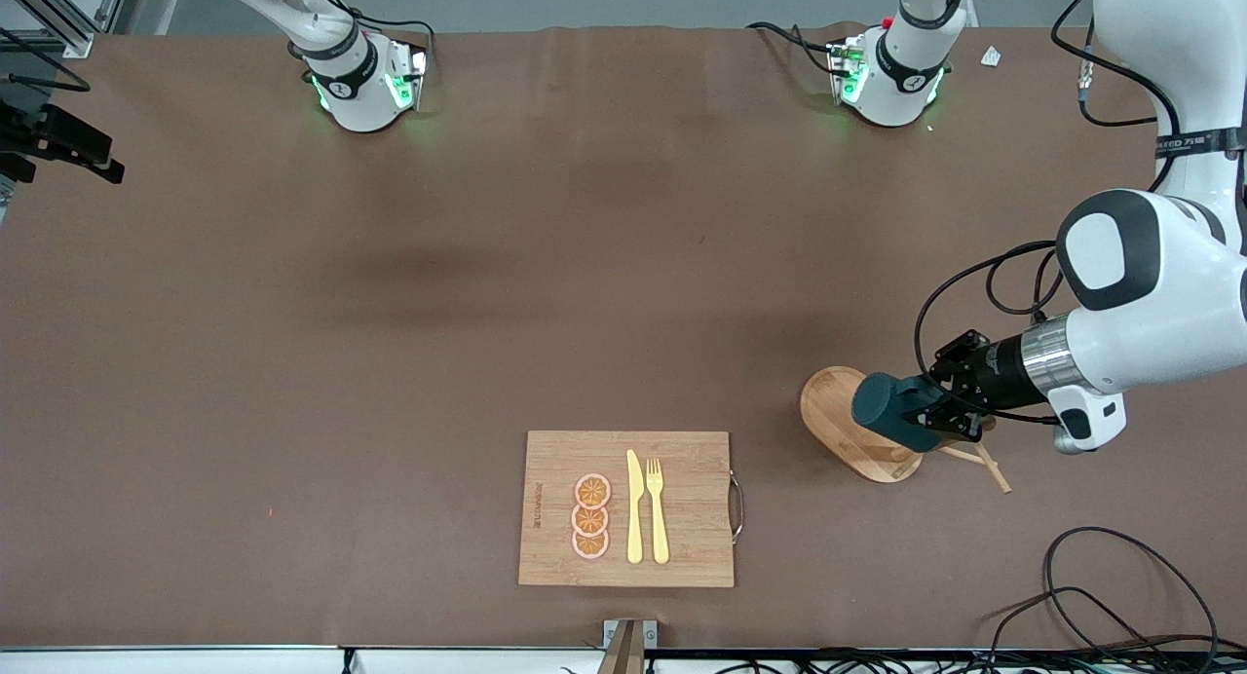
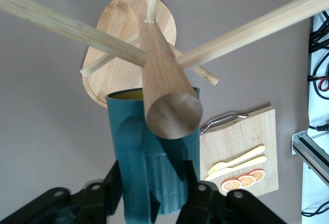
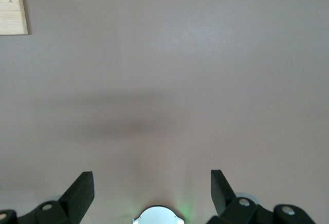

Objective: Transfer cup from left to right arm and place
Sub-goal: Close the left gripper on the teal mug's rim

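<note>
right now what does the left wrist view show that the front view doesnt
Only the left wrist view: the cup's mustard-yellow rim, ribbed side, and the wooden rack's post and pegs up close, with the left hand part open around the cup.
Only the front view: both arm bases and the whole brown table.
Both: the cup, the rack's base, the cutting board with knife, fork and orange slices.
</note>
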Motion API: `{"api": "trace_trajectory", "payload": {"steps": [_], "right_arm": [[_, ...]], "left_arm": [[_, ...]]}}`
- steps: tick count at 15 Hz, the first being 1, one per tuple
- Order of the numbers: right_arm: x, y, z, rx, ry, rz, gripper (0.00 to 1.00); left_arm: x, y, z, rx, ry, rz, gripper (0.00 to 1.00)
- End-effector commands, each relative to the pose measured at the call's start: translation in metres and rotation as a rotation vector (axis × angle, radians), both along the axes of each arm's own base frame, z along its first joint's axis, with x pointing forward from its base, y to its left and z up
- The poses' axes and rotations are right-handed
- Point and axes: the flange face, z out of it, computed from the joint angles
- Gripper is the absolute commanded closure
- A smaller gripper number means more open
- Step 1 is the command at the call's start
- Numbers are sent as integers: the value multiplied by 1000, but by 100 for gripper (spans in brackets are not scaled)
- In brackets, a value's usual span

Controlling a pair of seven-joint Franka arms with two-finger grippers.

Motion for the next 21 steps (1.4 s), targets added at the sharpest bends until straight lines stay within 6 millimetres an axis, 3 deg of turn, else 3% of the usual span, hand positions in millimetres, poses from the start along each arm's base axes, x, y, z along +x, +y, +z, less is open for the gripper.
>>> {"api": "trace_trajectory", "payload": {"steps": [1, 3, 6, 11, 13, 16, 17, 21], "right_arm": [[-6, 0, 4, -14, -8, 11, 0], [-6, 0, 5, -14, -9, 13, 0], [-6, 1, 5, -14, -9, 13, 0], [-5, 2, 4, -14, -8, 16, 0], [-6, 1, 4, -14, -8, 14, 0], [-6, 1, 4, -14, -8, 13, 0], [-6, 1, 4, -14, -8, 13, 0], [-6, 1, 4, -14, -8, 13, 0]], "left_arm": [[3, 1, -9, -1, 27, 8, 34], [4, 1, -13, -6, 33, 14, 18], [6, 3, -22, -11, 38, 22, 4], [11, 2, -47, -19, 55, 39, 4], [12, 2, -51, -23, 58, 41, 12], [12, 4, -50, -22, 56, 47, 38], [14, 4, -42, -22, 44, 46, 43], [15, -2, -5, -26, 43, 38, 44]]}}
